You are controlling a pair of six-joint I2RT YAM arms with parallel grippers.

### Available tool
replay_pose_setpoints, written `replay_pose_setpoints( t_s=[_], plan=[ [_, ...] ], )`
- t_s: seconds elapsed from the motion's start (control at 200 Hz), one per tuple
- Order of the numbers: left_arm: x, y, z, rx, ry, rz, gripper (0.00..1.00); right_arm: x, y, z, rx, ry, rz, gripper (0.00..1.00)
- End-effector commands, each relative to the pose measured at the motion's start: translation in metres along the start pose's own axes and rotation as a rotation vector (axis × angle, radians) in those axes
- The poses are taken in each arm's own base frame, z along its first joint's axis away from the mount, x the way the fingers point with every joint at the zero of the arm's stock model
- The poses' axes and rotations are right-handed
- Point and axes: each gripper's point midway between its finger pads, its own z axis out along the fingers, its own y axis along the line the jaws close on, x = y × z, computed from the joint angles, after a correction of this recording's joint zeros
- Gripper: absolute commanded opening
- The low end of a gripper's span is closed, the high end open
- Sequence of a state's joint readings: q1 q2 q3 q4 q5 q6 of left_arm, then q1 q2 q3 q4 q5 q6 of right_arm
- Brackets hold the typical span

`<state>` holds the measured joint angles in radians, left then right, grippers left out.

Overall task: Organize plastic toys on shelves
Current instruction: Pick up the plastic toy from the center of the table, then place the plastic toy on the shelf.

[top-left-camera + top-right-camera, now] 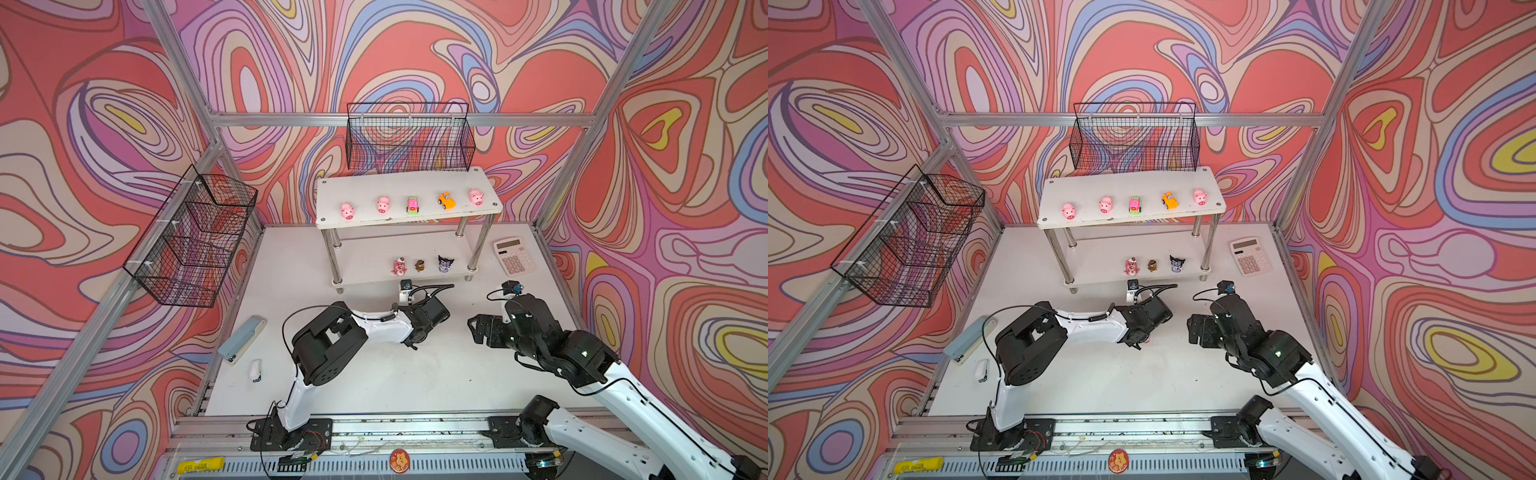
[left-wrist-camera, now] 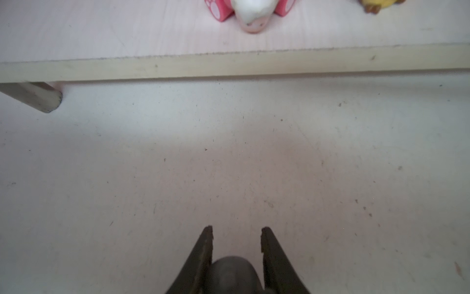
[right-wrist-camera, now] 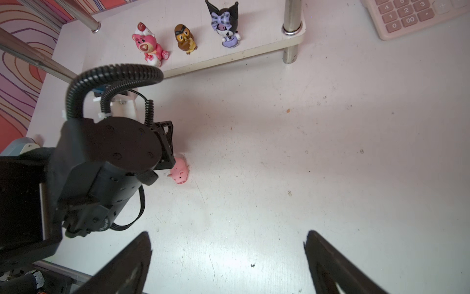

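The shelves point(image 1: 415, 183) hold three pink pigs point(image 1: 347, 211), a pink-green car point(image 1: 412, 205) and an orange car point(image 1: 446, 200) on the top board. On the lower board point(image 3: 203, 58) stand a pink bear point(image 3: 148, 44), a brown figure point(image 3: 185, 38) and a dark horned figure point(image 3: 225, 24). My left gripper point(image 2: 237, 233) hangs low over the table before the lower board, shut on a fourth pink pig point(image 2: 232, 273) deep between its fingers. My right gripper point(image 3: 229, 244) stands wide open and empty, right of the left one.
A pink-keyed calculator point(image 1: 514, 256) lies right of the shelves. A grey stapler point(image 1: 242, 340) and a small white item point(image 1: 256, 370) lie at the table's left edge. Black wire baskets hang on the back wall point(image 1: 409, 139) and the left wall point(image 1: 195, 237).
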<state>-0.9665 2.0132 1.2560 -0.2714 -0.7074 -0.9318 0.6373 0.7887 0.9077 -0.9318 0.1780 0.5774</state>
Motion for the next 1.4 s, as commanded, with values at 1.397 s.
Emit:
replay_pose_setpoints(
  t_s=[1.397],
  plan=[
    [-0.120, 0.052, 0.019, 0.140, -0.165, 0.042, 0.25, -0.026, 0.035, 0.015, -0.079, -0.002, -0.052, 0.98]
  ],
)
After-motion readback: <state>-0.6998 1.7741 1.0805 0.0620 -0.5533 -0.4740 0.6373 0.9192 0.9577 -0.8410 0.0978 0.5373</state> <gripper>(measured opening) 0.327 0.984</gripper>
